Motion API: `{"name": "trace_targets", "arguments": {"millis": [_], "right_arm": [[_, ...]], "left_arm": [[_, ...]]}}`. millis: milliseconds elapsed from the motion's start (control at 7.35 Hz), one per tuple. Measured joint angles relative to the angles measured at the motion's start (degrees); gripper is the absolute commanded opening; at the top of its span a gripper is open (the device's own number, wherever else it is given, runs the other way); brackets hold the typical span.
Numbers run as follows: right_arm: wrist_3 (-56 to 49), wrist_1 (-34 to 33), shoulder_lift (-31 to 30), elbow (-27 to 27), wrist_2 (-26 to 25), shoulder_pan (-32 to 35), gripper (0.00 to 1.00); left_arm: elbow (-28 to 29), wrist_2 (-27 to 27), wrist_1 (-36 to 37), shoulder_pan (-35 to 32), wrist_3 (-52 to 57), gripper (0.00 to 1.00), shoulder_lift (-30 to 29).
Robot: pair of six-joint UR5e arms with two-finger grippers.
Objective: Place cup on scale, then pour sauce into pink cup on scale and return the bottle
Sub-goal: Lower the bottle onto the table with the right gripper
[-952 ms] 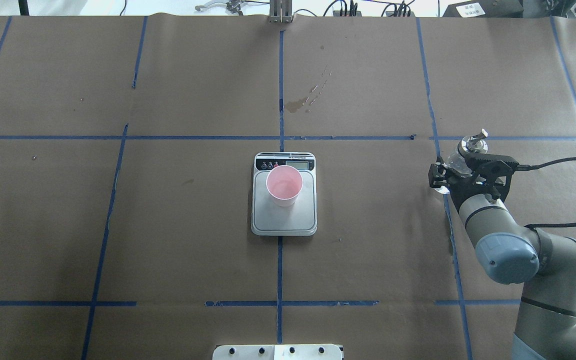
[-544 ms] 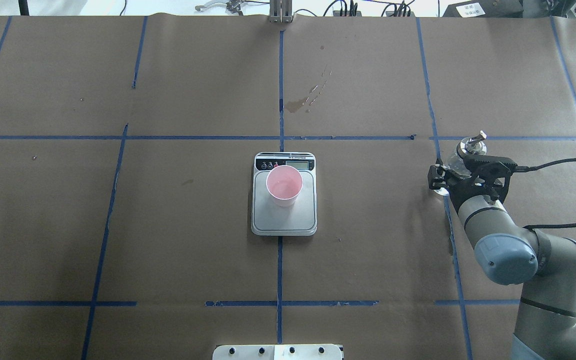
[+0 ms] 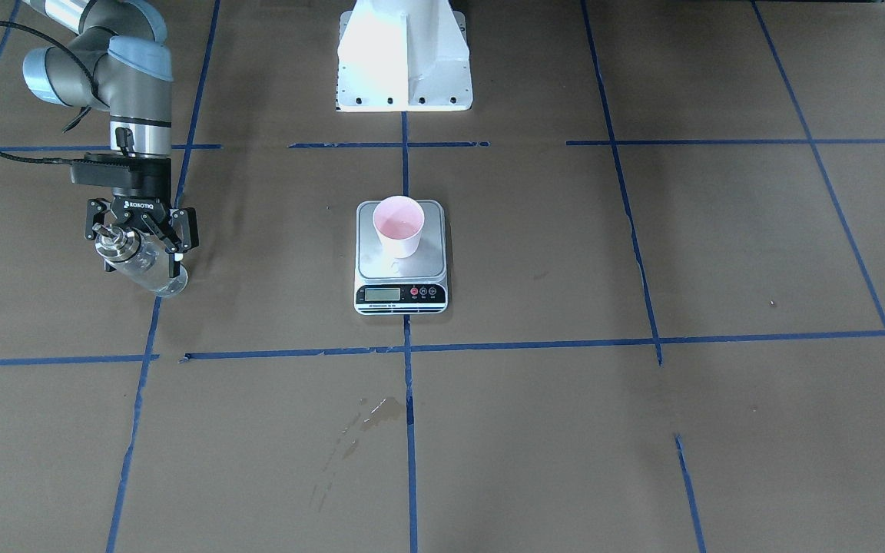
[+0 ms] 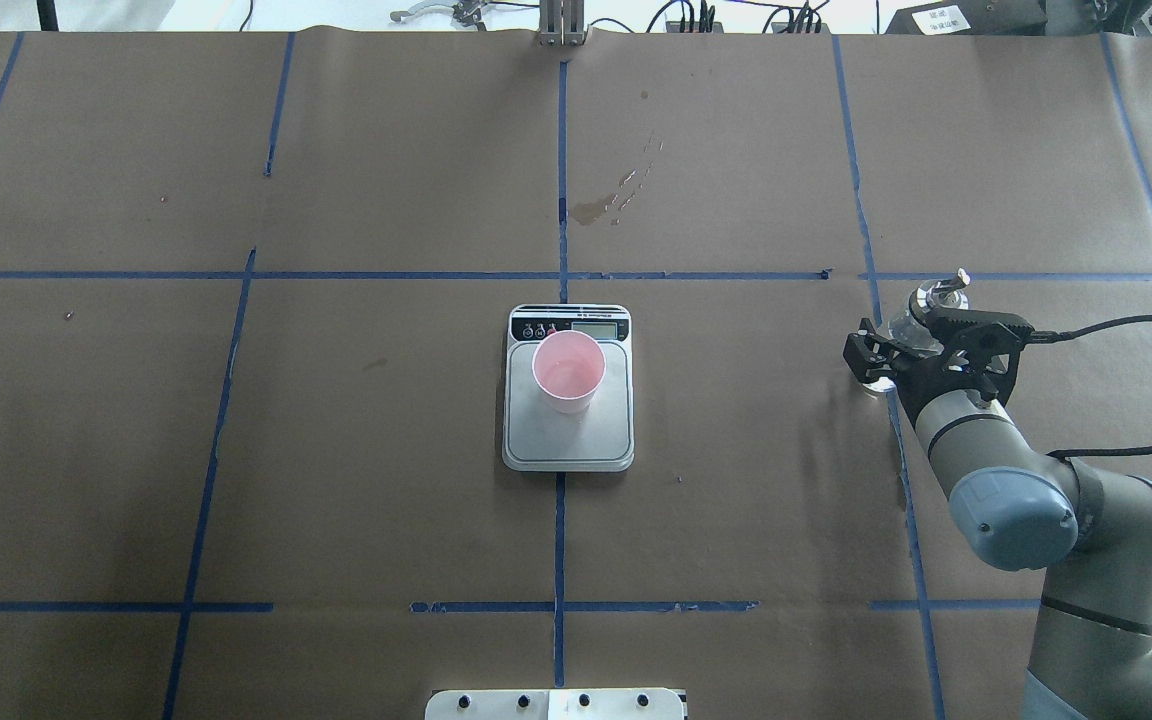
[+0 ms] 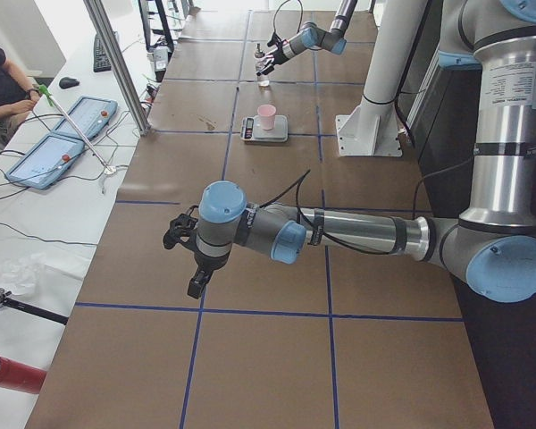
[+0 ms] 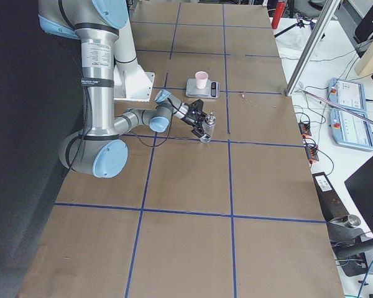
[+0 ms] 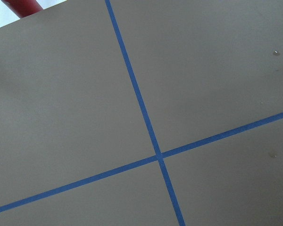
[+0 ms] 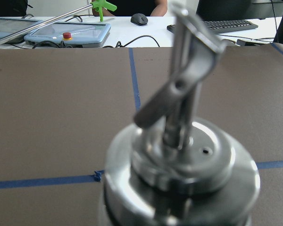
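The pink cup (image 4: 568,370) stands upright on the scale (image 4: 568,442) at the table's middle, also in the front view (image 3: 399,225). The clear glass bottle (image 4: 921,308) with its metal cap and spout stands on the table at the right, on a blue tape line. My right gripper (image 4: 898,352) is down around it, jaws spread to either side of the glass (image 3: 143,265). The right wrist view shows the cap (image 8: 181,160), close up. My left gripper (image 5: 183,255) shows only in the left side view, raised over the table; it is open.
A wet stain (image 4: 601,205) marks the paper beyond the scale. Blue tape lines grid the brown table. The robot's white base (image 3: 404,57) is at the near edge. The left wrist view shows paper, a tape cross (image 7: 159,155) and a red object in the corner.
The bottle is still at about the same spot on the table. The right gripper's jaws have spread wider around it. Cup and scale have not moved.
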Motion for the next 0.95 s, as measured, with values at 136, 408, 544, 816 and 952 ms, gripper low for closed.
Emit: {"name": "trace_targets", "arguments": {"millis": [136, 408, 544, 816, 952], "right_arm": [[0.0, -0.1, -0.2, 0.7, 1.4, 0.0, 1.00], [0.0, -4.7, -1.0, 3.2, 7.7, 0.1, 1.00], [-0.2, -10.7, -1.1, 5.6, 11.2, 0.1, 1.00], [-0.9, -25.2, -0.7, 13.3, 20.3, 0.2, 1.00], [-2.3, -32.9, 0.2, 17.7, 26.2, 0.4, 1.00]], "left_arm": [[0.0, 0.0, 0.0, 0.0, 0.0, 1.00, 0.0], [-0.1, 0.0, 0.0, 0.0, 0.0, 1.00, 0.0], [-0.1, 0.0, 0.0, 0.0, 0.0, 1.00, 0.0], [0.1, 0.0, 0.0, 0.0, 0.1, 1.00, 0.0], [0.2, 0.0, 0.0, 0.0, 0.1, 1.00, 0.0]]}}
